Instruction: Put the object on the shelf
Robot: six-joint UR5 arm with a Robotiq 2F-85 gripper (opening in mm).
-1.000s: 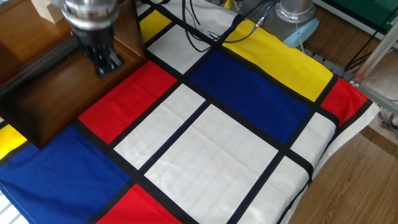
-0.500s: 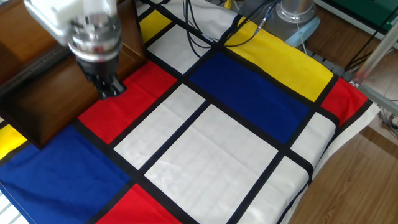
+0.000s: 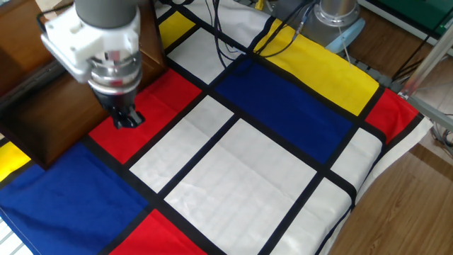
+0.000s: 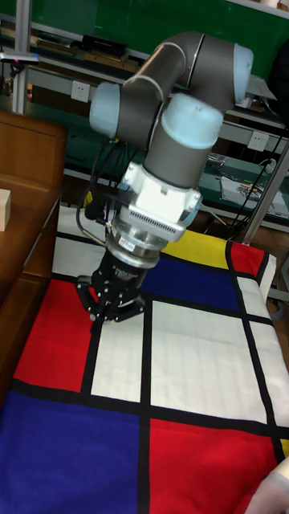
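Note:
The object (image 4: 4,210), a small pale wooden block, rests on a board of the dark brown shelf (image 4: 30,161) at the left edge of the tall fixed view. It stands free, with nothing touching it. In the fixed view the shelf (image 3: 56,106) fills the left side, and the arm covers most of the spot where the block sits. My gripper (image 3: 128,119) hangs just off the shelf's front edge, above the red panel of the cloth. It points down, and its black fingers (image 4: 87,294) are closed with nothing between them. The gripper (image 4: 111,309) is well to the right of and below the block.
A cloth of red, blue, yellow and white panels (image 3: 241,170) with black bands covers the table. Black cables (image 3: 226,42) lie at the back near the arm's grey base (image 3: 336,14). The table's right edge (image 3: 396,149) drops to a wooden floor.
The gripper has moved away from the shelf, forward and down, from over the brown board to above the red panel. It carries nothing.

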